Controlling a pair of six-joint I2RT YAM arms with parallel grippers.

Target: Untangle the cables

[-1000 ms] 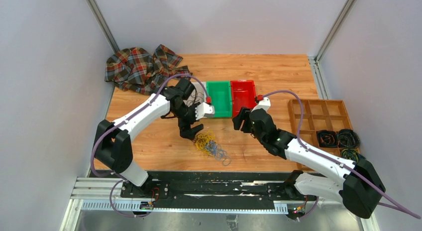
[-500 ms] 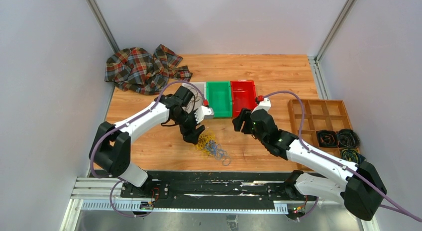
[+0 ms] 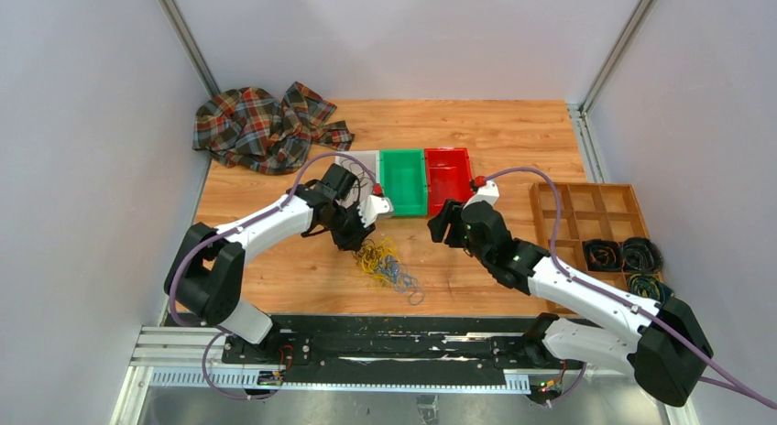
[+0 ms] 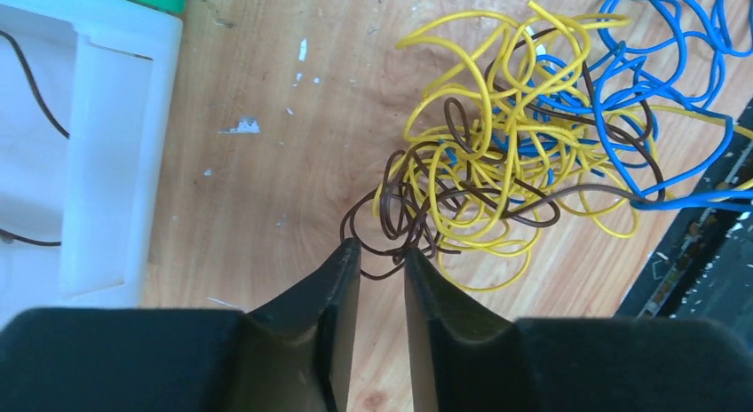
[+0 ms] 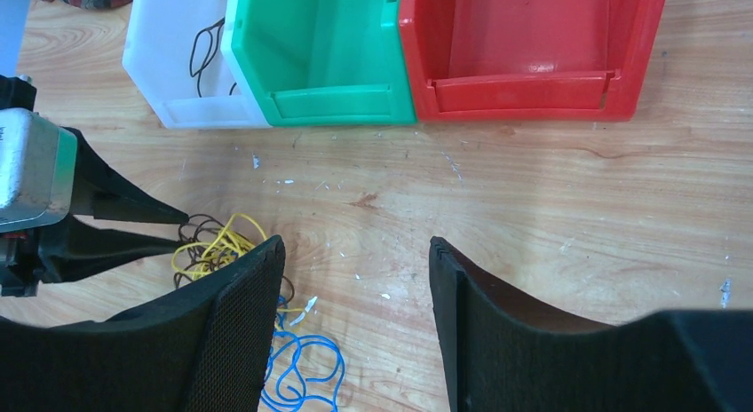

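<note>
The cables (image 3: pixel 383 265) lie as one tangle of yellow, blue and brown wire (image 4: pixel 506 154) on the wooden table, near its front edge. My left gripper (image 3: pixel 353 244) is down at the tangle's left edge. Its jaws (image 4: pixel 380 248) stand a narrow gap apart, and a brown loop (image 4: pixel 391 239) lies across the tips, not pinched. My right gripper (image 3: pixel 443 225) hovers to the right of the tangle, open wide (image 5: pixel 355 243) with nothing between its fingers. Yellow and blue wires (image 5: pixel 213 243) show beside its left finger.
Behind the tangle stand a white bin (image 5: pixel 169 66) holding one dark wire, a green bin (image 3: pixel 403 153) and a red bin (image 3: pixel 447 154). A wooden compartment tray (image 3: pixel 596 205) with black wire coils (image 3: pixel 603 254) sits at the right. A plaid cloth (image 3: pixel 261 127) lies at the back left.
My left gripper has come down to the tangle's edge, and its jaws have narrowed from wide open to a small gap. The right arm has barely moved.
</note>
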